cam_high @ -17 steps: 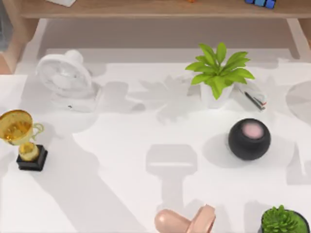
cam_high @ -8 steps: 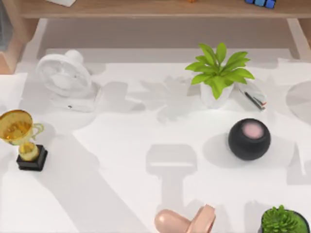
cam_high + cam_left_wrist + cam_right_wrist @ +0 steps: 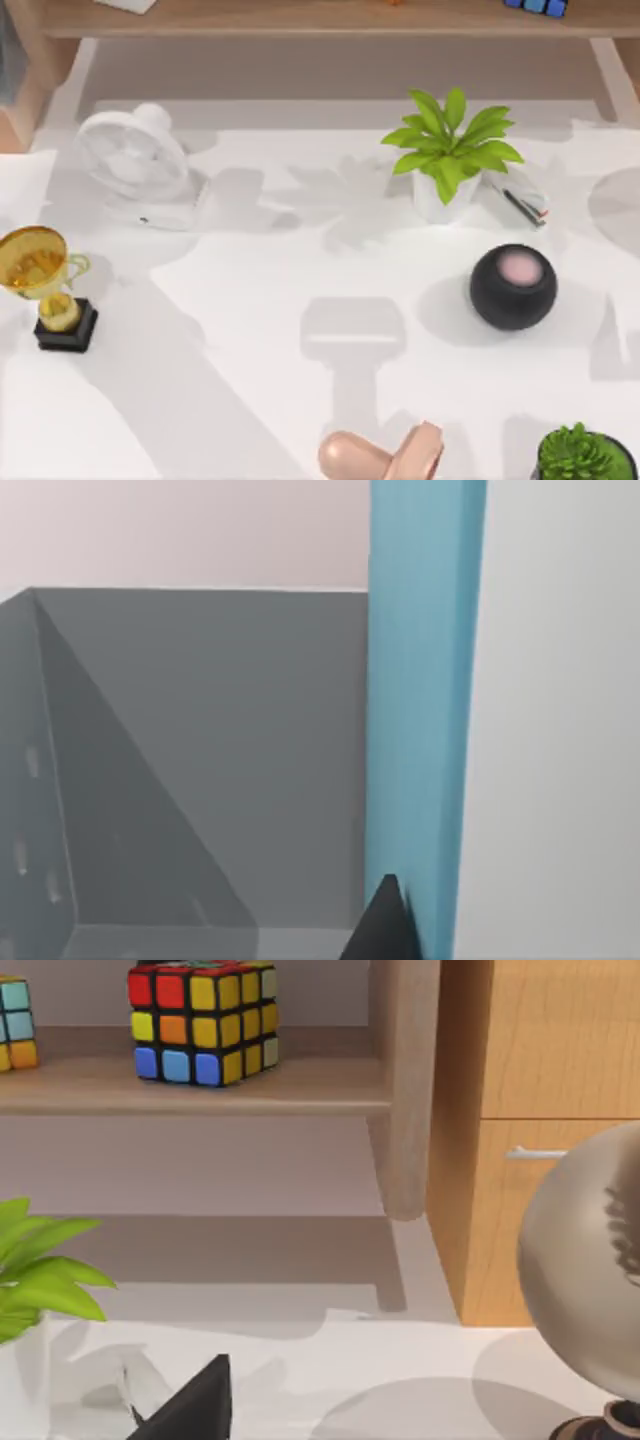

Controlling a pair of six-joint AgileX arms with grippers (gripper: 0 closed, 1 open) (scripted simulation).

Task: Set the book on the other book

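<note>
Left claw (image 3: pixel 385 925): one dark fingertip showing, set against a blue book (image 3: pixel 425 710) standing on edge. Whether it pinches the book cannot be told; probably held upright for carrying.
Right claw (image 3: pixel 190 1400): state cannot be told; faces a puzzle cube (image 3: pixel 200 1022) on a shelf (image 3: pixel 190 1090).
Worktop (image 3: pixel 250 300): carries fan (image 3: pixel 130 150), trophy (image 3: pixel 45 285), potted plant (image 3: pixel 450 150), dark speaker (image 3: pixel 513 286).

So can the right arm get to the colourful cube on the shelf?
Probably yes. In the right wrist view the cube sits on the open shelf with nothing standing in front of it, though I can't tell how far off it is.
</note>
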